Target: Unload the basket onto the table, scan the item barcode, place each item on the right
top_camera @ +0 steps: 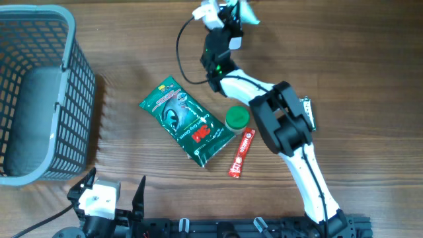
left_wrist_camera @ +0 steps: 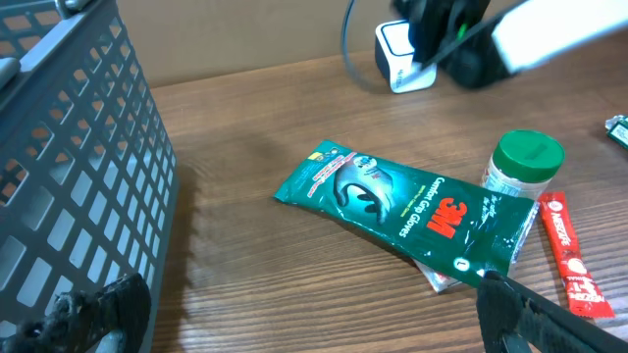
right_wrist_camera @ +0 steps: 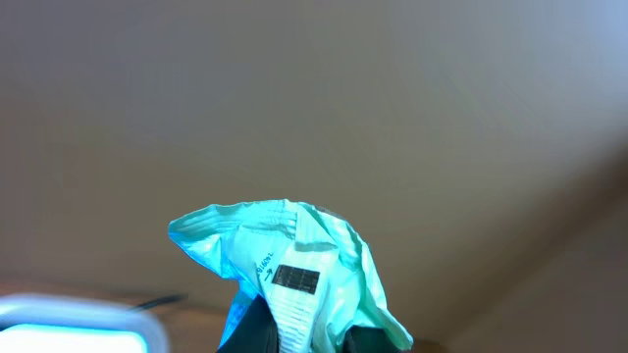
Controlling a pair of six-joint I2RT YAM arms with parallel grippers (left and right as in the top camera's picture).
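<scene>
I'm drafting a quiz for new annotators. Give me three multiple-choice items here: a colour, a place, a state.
1. The small round jar has a lid that is: A green, B white, C red.
2. The flat red sachet lies: A on the jar, B on the wooden table, right of the green glove packet, C under that packet.
3. The right gripper is: A open and empty, B shut on a crumpled pale teal packet, C resting on the table.
Answers: A, the cap shows green; B, it lies on bare wood beside the glove packet; B, the teal packet sits pinched near the white scanner.
</scene>
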